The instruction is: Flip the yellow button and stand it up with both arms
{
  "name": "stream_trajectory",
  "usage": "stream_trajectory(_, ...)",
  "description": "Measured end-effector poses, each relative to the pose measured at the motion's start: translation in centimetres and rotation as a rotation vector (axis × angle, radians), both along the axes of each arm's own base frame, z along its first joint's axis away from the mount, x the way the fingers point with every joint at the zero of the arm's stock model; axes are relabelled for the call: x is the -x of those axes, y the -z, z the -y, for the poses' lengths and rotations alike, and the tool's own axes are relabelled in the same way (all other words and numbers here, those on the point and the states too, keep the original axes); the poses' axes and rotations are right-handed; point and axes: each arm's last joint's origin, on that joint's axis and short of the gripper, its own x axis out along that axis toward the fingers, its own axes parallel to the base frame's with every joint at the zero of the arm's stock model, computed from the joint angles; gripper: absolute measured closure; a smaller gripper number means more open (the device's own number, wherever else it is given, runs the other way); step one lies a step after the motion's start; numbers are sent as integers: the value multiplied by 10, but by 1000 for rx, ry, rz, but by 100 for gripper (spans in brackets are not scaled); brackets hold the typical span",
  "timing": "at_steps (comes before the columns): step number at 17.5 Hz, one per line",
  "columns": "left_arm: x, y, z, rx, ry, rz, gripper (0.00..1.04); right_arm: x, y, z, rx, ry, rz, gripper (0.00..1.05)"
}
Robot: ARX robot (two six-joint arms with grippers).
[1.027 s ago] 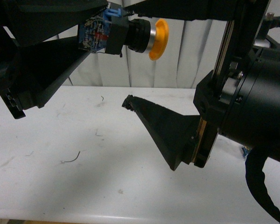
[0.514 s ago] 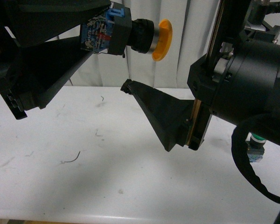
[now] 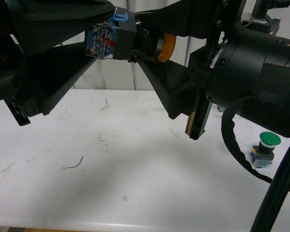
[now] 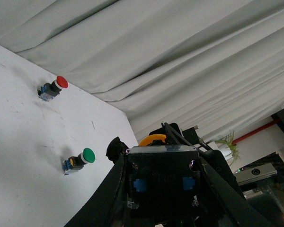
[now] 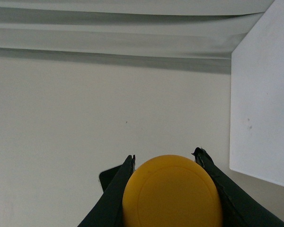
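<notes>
The yellow button [image 3: 121,41] hangs sideways high above the white table [image 3: 111,159], its cap [image 3: 167,47] pointing right. My left gripper [image 3: 102,41] is shut on its black-and-blue base. My right gripper [image 3: 146,39] is shut on the black collar just behind the cap. In the left wrist view the button's base [image 4: 163,182] fills the space between the fingers, with a sliver of yellow cap [image 4: 151,139] beyond it. The right wrist view shows the round yellow cap [image 5: 173,194] face-on, held between both black fingers [image 5: 116,187].
A green-capped button [image 3: 264,150] stands on the table at the right, behind my right arm's cable; the left wrist view shows it [image 4: 79,160] too. A red-capped button [image 4: 52,88] lies further off. Grey curtains [image 3: 203,63] hang behind the table.
My right gripper has risen and moved left, and its fingers have closed on the button's collar. The left gripper has kept the button in nearly the same place.
</notes>
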Motion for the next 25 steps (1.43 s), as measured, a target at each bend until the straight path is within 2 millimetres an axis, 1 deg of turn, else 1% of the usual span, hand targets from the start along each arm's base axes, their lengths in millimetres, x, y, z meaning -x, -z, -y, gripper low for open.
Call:
stream_trajectory(3, 0, 1, 0, 0, 0, -1, 69, 0, 1, 0, 1, 3, -3, 69)
stream_trajectory(4, -1, 1, -2, 1, -7, -7, 66, -1, 1, 1, 1, 6, -3, 69)
stream_trajectory(5, -1, 1, -3, -2, -9, -13, 54, -1, 2, 1, 5, 8, -5, 69)
stream_trajectory(6, -1, 1, -5, -8, -21, -31, 47, -1, 2, 1, 6, 9, -5, 69)
stream_trajectory(7, -1, -3, -12, -7, -58, -29, 34, -3, 4, 3, 9, 17, -8, 69)
stream_trajectory(8, 1, -8, -17, -6, -81, -21, 27, -3, 5, 4, 11, 20, -13, 69)
stream_trajectory(10, 12, -17, -29, -12, -139, -10, 9, -5, 6, 5, 12, 29, -17, 70)
stream_trajectory(11, 19, -20, -34, -36, -177, -25, 5, -6, 5, 7, 11, 34, -15, 70)
stream_trajectory(12, 32, -26, -39, -104, -242, -40, 7, -7, 4, 7, 10, 34, -11, 70)
stream_trajectory(13, 44, -33, -39, -154, -275, -29, 7, -7, 4, 7, 9, 34, -10, 70)
stream_trajectory(14, 63, -42, -38, -247, -304, 18, 7, -7, 4, 7, 10, 35, -10, 70)
stream_trajectory(15, 76, -46, -37, -317, -327, 51, 7, -7, 4, 7, 10, 37, -8, 70)
stream_trajectory(16, 90, -48, -39, -410, -353, 82, 7, -7, 4, 7, 11, 37, -7, 70)
stream_trajectory(17, 107, -49, -45, -519, -401, 110, 7, -8, 4, 8, 11, 40, -7, 70)
stream_trajectory(18, 120, -49, -50, -590, -443, 113, 7, -8, 3, 8, 10, 41, -5, 70)
stream_trajectory(19, 132, -48, -50, -654, -447, 129, 7, -9, 2, 8, 8, 42, 0, 70)
stream_trajectory(20, 139, -50, -48, -711, -469, 173, 8, -10, 1, 7, 6, 42, 4, 70)
stream_trajectory(21, 141, -53, -47, -737, -598, 272, 19, -10, 0, 7, 4, 41, 8, 70)
stream_trajectory(22, 141, -43, -54, -812, -724, 271, 30, -10, 0, 7, 4, 39, 10, 70)
stream_trajectory(23, 139, -27, -60, -895, -766, 239, 40, -12, 0, 9, 6, 47, 10, 70)
stream_trajectory(24, 138, -15, -64, -938, -763, 231, 55, -12, -1, 9, 7, 49, 16, 70)
stream_trajectory(25, 138, -13, -67, -939, -762, 252, 66, -12, -1, 9, 9, 48, 19, 70)
